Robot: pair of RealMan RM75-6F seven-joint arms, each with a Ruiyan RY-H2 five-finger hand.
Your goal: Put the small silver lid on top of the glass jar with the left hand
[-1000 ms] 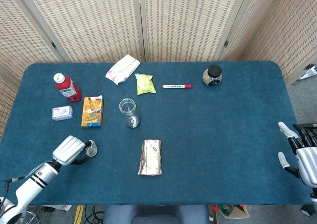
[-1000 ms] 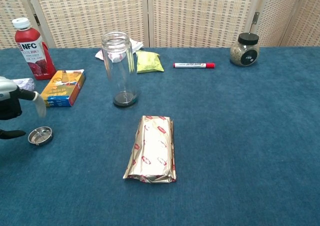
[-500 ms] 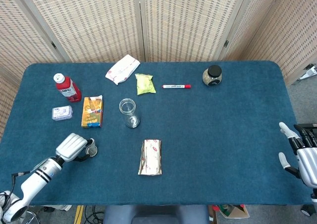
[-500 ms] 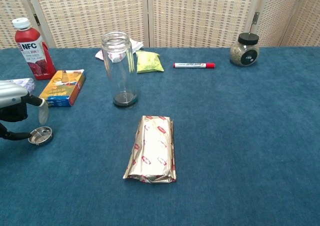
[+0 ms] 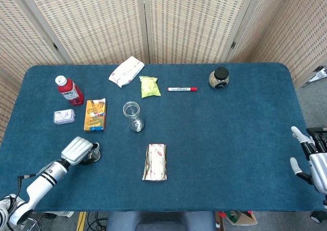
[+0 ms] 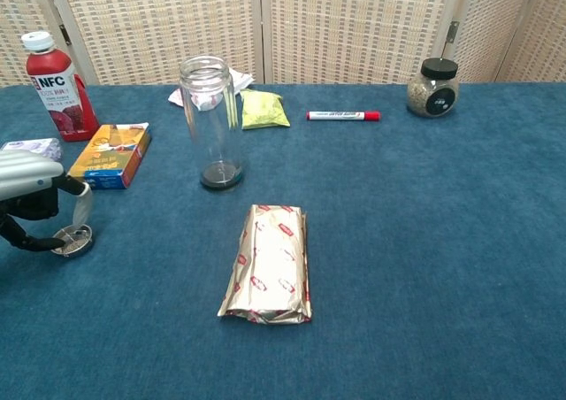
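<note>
Now at the grasping step. Left hand (image 6: 31,188) over the small silver lid (image 6: 71,239), fingers arched down around it; cannot tell if already pinched. Lid flat on the blue table (image 6: 424,241), near the orange box (image 6: 110,156), well apart from the glass jar (image 6: 212,121). Next: close firmly on the rim, lift, carry toward the open jar mouth. Right hand (image 5: 310,157) open at the table edge, holding nothing.

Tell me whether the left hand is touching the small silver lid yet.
Cannot tell. In the chest view the left hand brackets the small silver lid, one finger in front and a thumb beside it, but neither view shows plain contact or a clear gap.
</note>
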